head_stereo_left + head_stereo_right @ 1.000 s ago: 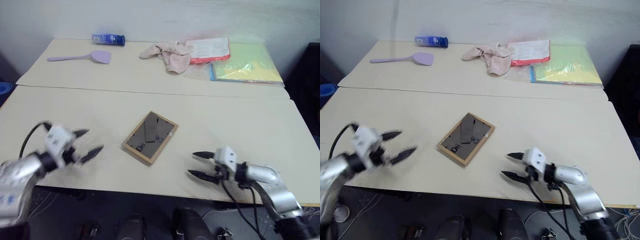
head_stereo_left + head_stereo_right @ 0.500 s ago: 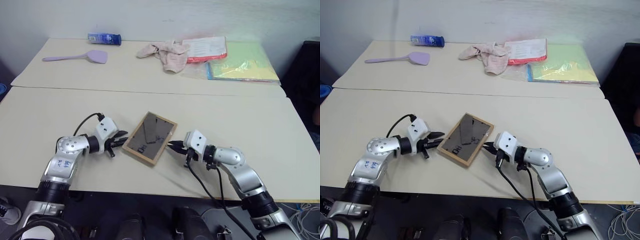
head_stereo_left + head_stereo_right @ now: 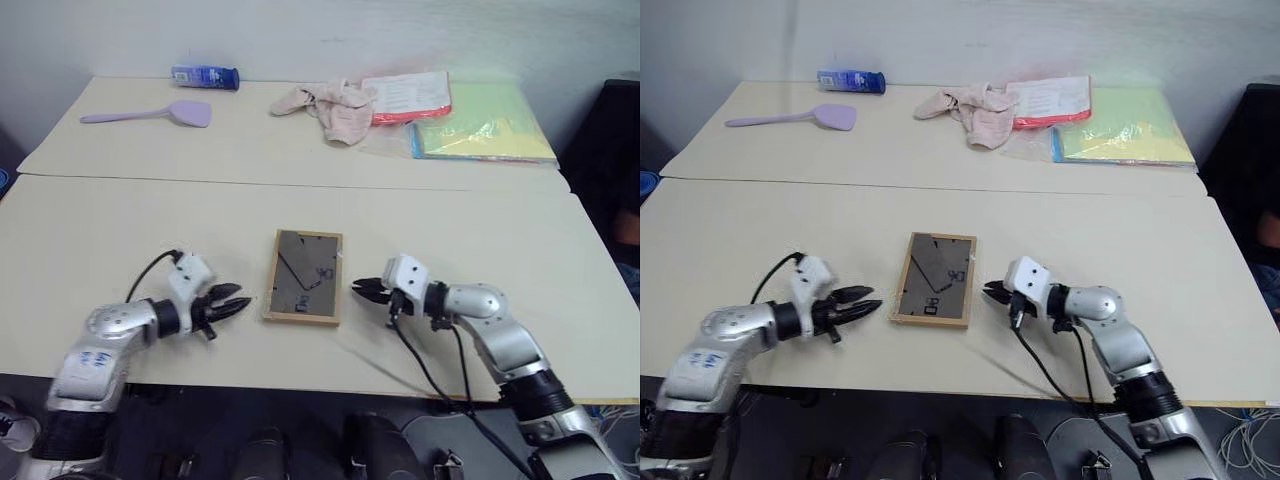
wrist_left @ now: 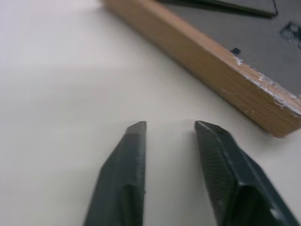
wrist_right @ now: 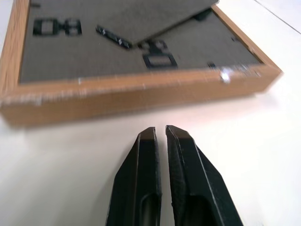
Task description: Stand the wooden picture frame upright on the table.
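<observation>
From the head, we see the wooden picture frame [image 3: 304,277] face-down on the table [image 3: 120,230], bare tabletop around it. Left wrist: left gripper [image 4: 169,126] parted near its corner. Right wrist: right gripper [image 5: 163,130] closed, short of its edge.

Picture frame [image 3: 305,277] flat on table [image 3: 100,240], between left pincer [image 3: 236,300] and right pincer [image 3: 360,289].

The two head views looked forward and down from above the table [image 3: 480,230], well back from both arms, and shared almost the same scene. The left wrist view sat low behind the left gripper [image 4: 170,126], facing along its fingers, very near the wooden picture frame [image 4: 207,61] just ahead. The right wrist view looked past the right gripper [image 5: 162,130] at that frame's long edge. All four views shared the frame.
</observation>
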You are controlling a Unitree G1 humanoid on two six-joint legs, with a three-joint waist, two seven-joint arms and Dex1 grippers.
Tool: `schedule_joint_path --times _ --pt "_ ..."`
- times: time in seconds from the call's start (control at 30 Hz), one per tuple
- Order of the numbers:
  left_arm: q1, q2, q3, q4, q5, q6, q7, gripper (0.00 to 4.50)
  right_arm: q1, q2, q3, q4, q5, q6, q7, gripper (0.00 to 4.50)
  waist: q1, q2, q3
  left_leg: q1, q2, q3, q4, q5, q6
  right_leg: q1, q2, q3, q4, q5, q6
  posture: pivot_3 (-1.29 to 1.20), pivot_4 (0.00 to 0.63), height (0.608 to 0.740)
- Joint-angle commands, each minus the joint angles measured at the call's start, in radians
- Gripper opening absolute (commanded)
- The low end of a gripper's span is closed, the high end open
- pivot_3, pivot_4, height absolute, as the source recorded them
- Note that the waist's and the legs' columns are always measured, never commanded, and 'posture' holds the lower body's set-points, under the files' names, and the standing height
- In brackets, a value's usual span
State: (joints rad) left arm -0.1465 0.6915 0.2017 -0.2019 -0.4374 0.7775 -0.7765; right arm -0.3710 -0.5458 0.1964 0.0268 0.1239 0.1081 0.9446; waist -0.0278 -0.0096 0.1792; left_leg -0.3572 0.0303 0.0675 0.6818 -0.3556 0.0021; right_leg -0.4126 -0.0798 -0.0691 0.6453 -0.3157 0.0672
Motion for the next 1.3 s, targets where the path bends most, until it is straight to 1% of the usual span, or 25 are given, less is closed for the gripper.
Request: schedule_joint_path --times 0.03,0.07,0.13,0.17,0.2,0.3,0.37,0.5,0.63,0.8,0.9,1.0,1.1,1.2,1.27,1.3 --pt "-0.039 0.056 0.116 -0.068 -0.267 0.446 -0.028 2.91 0.026 -0.028 -0.010 -0.095 0.031 0.004 0.042 0.32 0.000 0.000 0.000 0.000 0.000 0.000 0.000 0.000 0.000 0.000 0.000 0.000 0.000 0.000 0.000 0.00 0.150 0.740" --pt "-0.055 0.068 0.135 -0.070 -0.312 0.542 -0.025 3.20 0.032 -0.031 -0.006 -0.106 0.030 0.008 0.045 0.32 0.000 0.000 0.000 0.000 0.000 -0.001 0.000 0.000 0.000 0.001 0.000 0.000 0.000 0.000 0.000 0.00 0.150 0.740" --pt "-0.155 0.047 0.156 -0.027 -0.328 0.732 0.037 3.80 0.045 -0.023 0.004 -0.122 0.024 0.025 0.033 0.32 0.003 0.000 0.000 0.000 0.000 -0.001 0.000 0.000 0.000 0.001 0.000 0.000 0.000 0.000 0.000 0.00 0.150 0.740" --pt "-0.200 0.039 0.139 -0.002 -0.328 0.790 0.060 4.16 0.049 -0.017 0.009 -0.126 0.019 0.028 0.027 0.32 0.006 0.000 0.000 0.000 -0.001 -0.002 0.001 0.000 0.000 0.001 0.000 0.000 0.000 0.000 0.000 0.00 0.150 0.740" --pt "-0.246 0.019 0.127 0.050 -0.346 0.823 0.094 4.43 0.050 -0.011 0.016 -0.128 0.012 0.034 0.020 0.32 0.007 0.000 0.000 0.000 -0.001 -0.003 0.001 0.000 0.000 0.002 0.000 0.000 0.000 0.000 0.000 0.00 0.150 0.740" --pt "-0.341 -0.037 0.089 0.157 -0.371 0.837 0.167 4.47 0.043 0.001 0.037 -0.141 -0.001 0.045 0.008 0.32 0.006 0.000 0.000 0.001 -0.002 -0.002 0.001 0.000 0.000 0.002 0.000 0.000 0.000 0.000 0.000 0.00 0.150 0.740" --pt "-0.379 -0.053 0.063 0.200 -0.381 0.837 0.202 4.47 0.039 0.006 0.043 -0.151 -0.005 0.057 0.003 0.32 0.005 0.000 0.000 0.000 -0.002 -0.002 0.001 0.000 -0.001 0.002 0.001 0.000 0.000 0.000 0.000 0.00 0.150 0.740" --pt "-0.460 -0.076 -0.050 0.279 -0.437 0.837 0.251 4.47 0.019 0.004 0.058 -0.158 -0.025 0.068 0.000 0.32 0.003 0.000 0.000 0.001 -0.002 -0.002 0.001 0.001 -0.002 0.001 0.001 0.000 0.001 0.000 0.000 0.00 0.150 0.740" --pt "-0.526 -0.132 -0.062 0.377 -0.498 0.837 0.324 4.47 -0.001 0.005 0.071 -0.161 -0.044 0.073 -0.004 0.32 0.010 0.000 0.000 0.001 -0.002 -0.002 0.001 0.001 -0.002 0.002 0.001 0.001 0.001 0.000 0.000 0.00 0.150 0.740" --pt "-0.544 -0.163 -0.088 0.421 -0.597 0.837 0.389 4.47 -0.009 0.010 0.079 -0.172 -0.056 0.089 -0.006 0.32 0.020 0.000 0.000 0.001 -0.002 -0.002 0.002 0.001 -0.002 0.002 0.001 0.001 0.001 0.000 0.000 0.00 0.150 0.740" --pt "-0.547 -0.184 -0.072 0.448 -0.655 0.837 0.446 3.90 -0.014 0.010 0.083 -0.174 -0.069 0.087 -0.007 0.32 0.024 0.000 0.000 0.001 -0.002 -0.002 0.002 0.001 -0.002 0.002 0.001 0.001 0.001 0.000 0.000 0.00 0.150 0.740" --pt "-0.547 -0.204 -0.055 0.467 -0.706 0.837 0.493 3.04 -0.019 0.018 0.077 -0.170 -0.073 0.093 -0.017 0.32 0.024 -0.001 0.000 0.001 -0.002 -0.002 0.002 0.001 -0.002 0.002 0.001 0.000 0.001 0.000 0.000 0.00 0.150 0.740" --pt "-0.542 -0.210 -0.053 0.470 -0.749 0.837 0.531 2.05 -0.021 0.021 0.073 -0.168 -0.075 0.096 -0.019 0.32 0.023 -0.001 0.000 0.000 -0.002 -0.002 0.002 0.001 -0.003 0.001 0.001 0.000 0.001 0.000 0.000 0.00 0.150 0.740" --pt "-0.523 -0.207 -0.046 0.448 -0.772 0.837 0.556 1.26 -0.006 0.018 0.053 -0.181 -0.051 0.094 -0.013 0.32 0.020 -0.001 0.000 0.001 -0.002 -0.002 0.002 0.002 -0.004 0.001 0.002 0.000 0.001 0.000 0.000 0.00 0.150 0.740" --pt "-0.494 -0.203 0.013 0.378 -0.765 0.827 0.528 1.26 0.014 0.025 -0.027 -0.214 0.053 0.144 -0.005 0.32 0.018 -0.001 0.000 0.001 -0.002 -0.002 0.002 0.002 -0.004 0.001 0.002 0.000 0.001 0.000 0.000 0.00 0.150 0.740" --pt "-0.465 -0.186 0.015 0.314 -0.734 0.762 0.492 1.26 0.023 0.013 -0.063 -0.237 0.126 0.200 0.026 0.50 0.017 -0.001 0.000 0.001 -0.001 -0.002 0.002 0.002 -0.004 0.001 0.002 0.000 0.001 0.000 0.000 0.00 0.150 0.740"
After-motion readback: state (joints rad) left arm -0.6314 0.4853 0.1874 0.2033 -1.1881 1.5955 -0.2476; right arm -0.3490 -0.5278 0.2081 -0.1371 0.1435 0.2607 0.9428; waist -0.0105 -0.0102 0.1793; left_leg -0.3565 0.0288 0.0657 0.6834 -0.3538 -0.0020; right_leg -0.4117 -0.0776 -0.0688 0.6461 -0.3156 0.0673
